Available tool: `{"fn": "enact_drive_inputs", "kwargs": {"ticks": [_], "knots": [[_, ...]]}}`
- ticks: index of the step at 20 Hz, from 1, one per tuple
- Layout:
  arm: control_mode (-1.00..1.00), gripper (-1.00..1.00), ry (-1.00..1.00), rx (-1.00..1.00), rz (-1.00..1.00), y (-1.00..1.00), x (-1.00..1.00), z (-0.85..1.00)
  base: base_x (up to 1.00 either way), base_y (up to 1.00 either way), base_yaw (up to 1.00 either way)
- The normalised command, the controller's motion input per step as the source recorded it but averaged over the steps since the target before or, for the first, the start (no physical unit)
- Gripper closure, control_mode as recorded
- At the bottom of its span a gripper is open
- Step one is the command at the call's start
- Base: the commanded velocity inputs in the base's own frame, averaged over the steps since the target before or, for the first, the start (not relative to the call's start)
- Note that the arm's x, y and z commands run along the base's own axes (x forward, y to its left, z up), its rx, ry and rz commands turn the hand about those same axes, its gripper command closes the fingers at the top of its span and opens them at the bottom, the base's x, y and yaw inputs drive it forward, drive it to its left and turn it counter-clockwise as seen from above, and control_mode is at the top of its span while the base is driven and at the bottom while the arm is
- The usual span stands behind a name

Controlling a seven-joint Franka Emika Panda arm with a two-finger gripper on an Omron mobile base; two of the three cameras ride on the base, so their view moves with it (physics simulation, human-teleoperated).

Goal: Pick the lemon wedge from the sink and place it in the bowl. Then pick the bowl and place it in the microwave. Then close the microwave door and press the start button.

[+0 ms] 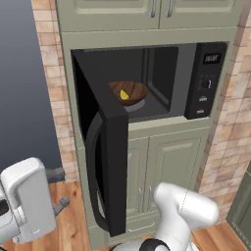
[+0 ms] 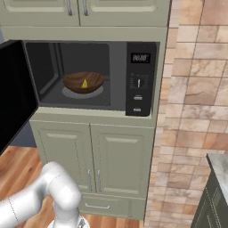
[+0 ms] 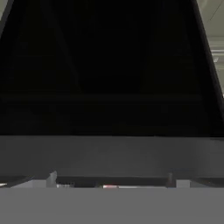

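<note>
Bowl with wedge sits on microwave turntable. Door wide open, swung toward 7 o'clock. Step in hand: closing it. Jaws apart, empty, outboard of door. Next: push door face toward 1 o'clock, then hit start.

The bowl (lemon wedge inside) sits in the open microwave.

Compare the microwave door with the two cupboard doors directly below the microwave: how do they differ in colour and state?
The microwave door is black; the cupboard doors are pale green. The microwave door stands swung wide open, showing the bowl with the lemon wedge inside the microwave; the cupboard doors are shut. The microwave door has a long curved bar handle; the cupboard doors have short slim handles. All are front panels of the same built-in unit.
</note>
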Motion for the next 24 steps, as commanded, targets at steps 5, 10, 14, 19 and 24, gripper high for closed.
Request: {"fn": "enact_drive_inputs", "kwargs": {"ticks": [5, 10, 14, 19, 24], "knots": [[-1.00, -1.00, 0.00, 0.00, -0.13, 0.46, 1.00, -0.46, 0.00, 0.00, 0.00], [-1.00, -1.00, 0.00, 0.00, -0.13, 0.46, 1.00, -0.33, 0.00, 0.00, 0.00], [-1.00, -1.00, 0.00, 0.00, -0.13, 0.23, 1.00, -0.18, 0.00, 0.00, 0.00], [-1.00, -1.00, 0.00, 0.03, -0.14, -0.17, 1.00, -0.02, 0.00, 0.00, 0.00], [-1.00, -1.00, 0.00, 0.09, -0.16, -0.58, 1.00, 0.00, 0.00, 0.00, 0.00]]}}
